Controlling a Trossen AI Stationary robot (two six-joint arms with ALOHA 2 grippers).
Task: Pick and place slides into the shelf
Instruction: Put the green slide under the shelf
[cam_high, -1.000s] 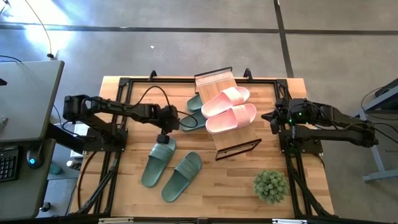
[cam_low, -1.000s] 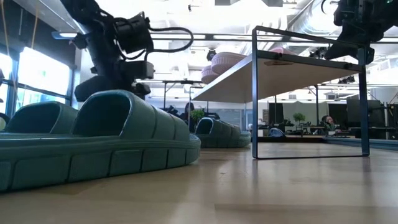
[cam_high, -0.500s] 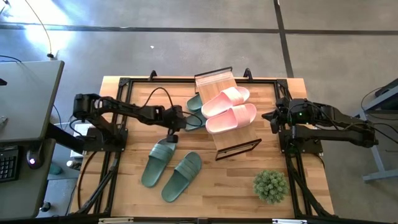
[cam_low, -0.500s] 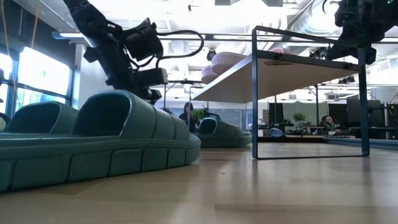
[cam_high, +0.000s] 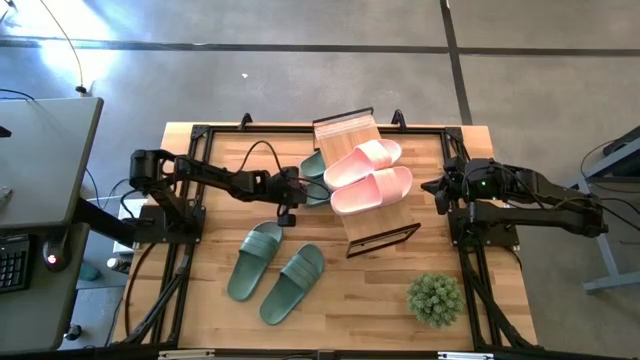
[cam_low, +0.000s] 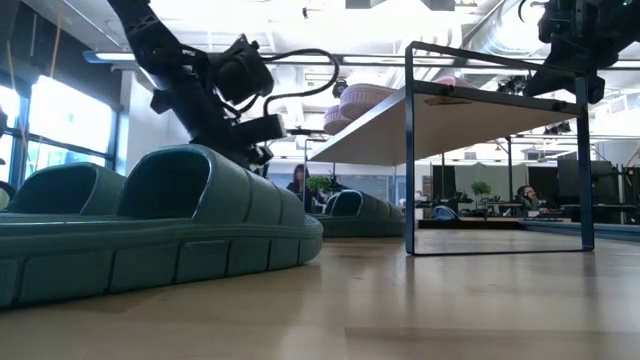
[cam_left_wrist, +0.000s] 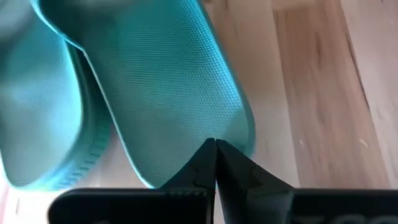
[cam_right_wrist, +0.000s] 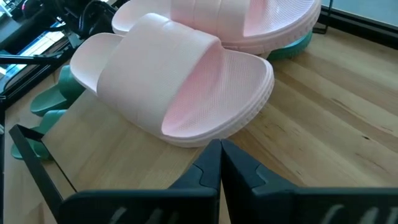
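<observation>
While two sage-green slides (cam_high: 276, 270) lie at the table's six o'clock, the left gripper (cam_high: 291, 213), fingers pressed together and empty, hangs over another green pair (cam_high: 314, 180) tucked at nine o'clock of the shelf (cam_high: 358, 215). Pink slides (cam_high: 368, 176) rest atop it. At three o'clock waits the right gripper (cam_high: 430, 187), fingers pressed together.

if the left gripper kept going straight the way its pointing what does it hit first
Most likely the sage-green slide lying partly under the shelf: the shut left gripper points at its heel end. How much of a gap remains is hard to judge.
</observation>
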